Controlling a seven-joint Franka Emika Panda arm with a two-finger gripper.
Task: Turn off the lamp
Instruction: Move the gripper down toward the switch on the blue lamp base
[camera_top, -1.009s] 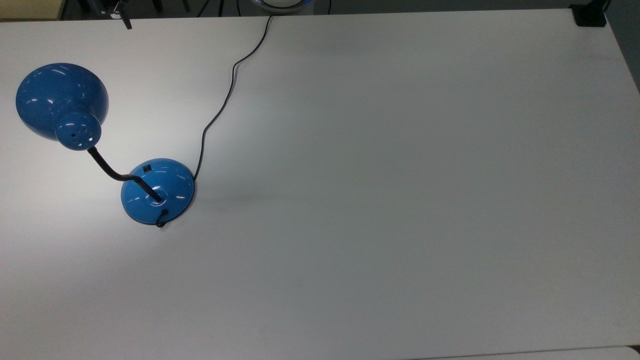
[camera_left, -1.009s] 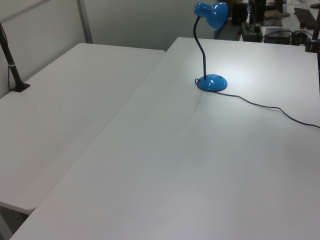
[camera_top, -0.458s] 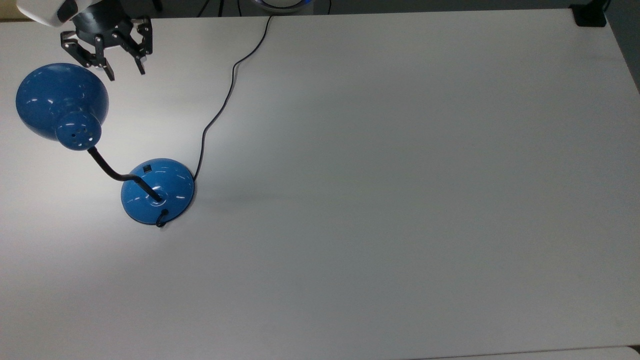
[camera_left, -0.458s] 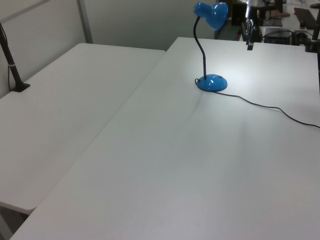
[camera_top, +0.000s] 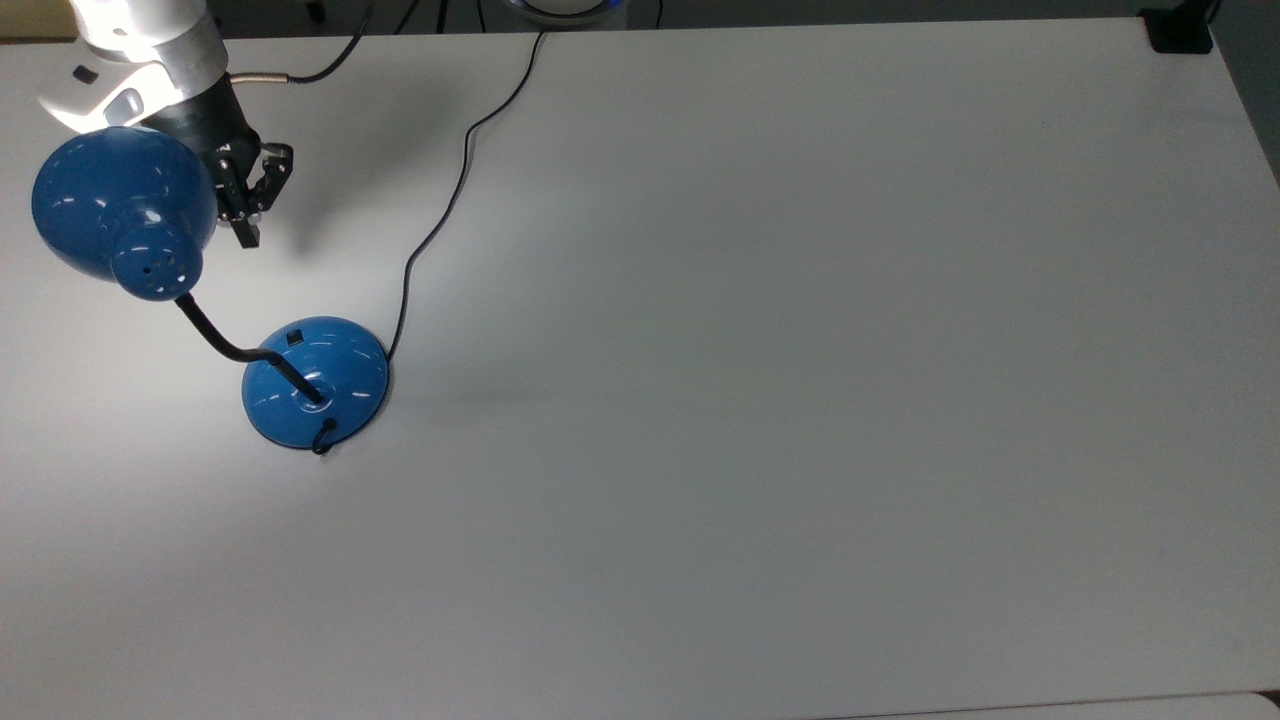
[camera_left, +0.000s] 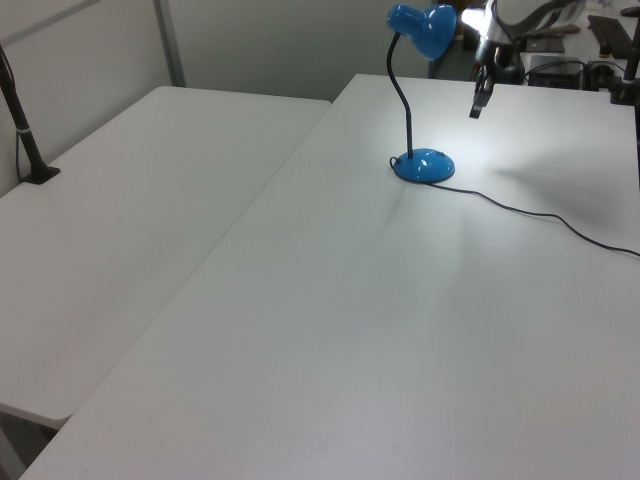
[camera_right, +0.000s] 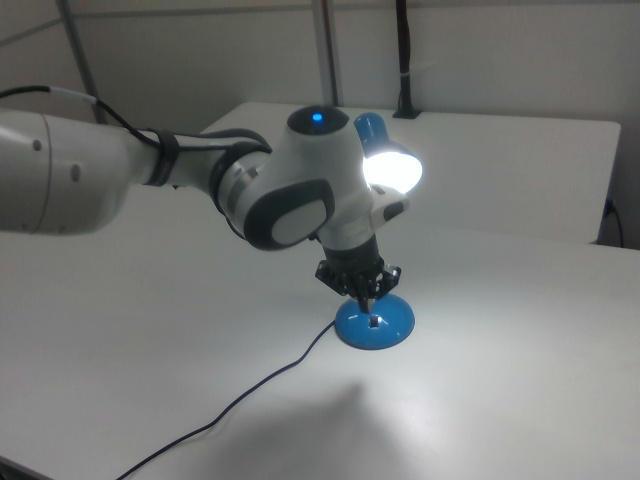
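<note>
The lamp's blue dome shade (camera_top: 115, 195) with vented cap (camera_top: 155, 263) stands lit at the top view's left, and its bulb glows (camera_right: 393, 171) in the right view. A black gooseneck (camera_top: 215, 338) runs down to the round blue base (camera_top: 330, 395), which carries a small black switch (camera_top: 294, 338). My gripper (camera_top: 247, 235) hangs beside the shade, partly behind its rim, with its fingers pressed together and holding nothing. In the right view the gripper (camera_right: 365, 296) sits a short way above the switch (camera_right: 372, 321), apart from it. The left view has the gripper (camera_left: 477, 108) above and right of the base (camera_left: 423, 166).
The lamp's black cord (camera_top: 440, 225) snakes from the base to the white table's (camera_top: 800, 400) far edge. A black mount (camera_top: 1178, 35) sits on the top view's upper right corner. A second table (camera_left: 130, 200) with a black post (camera_left: 25, 135) adjoins in the left view.
The arm has come in from the top view's upper edge and moved down past the shade toward the base. Its fingers, spread half a second ago, are now together.
</note>
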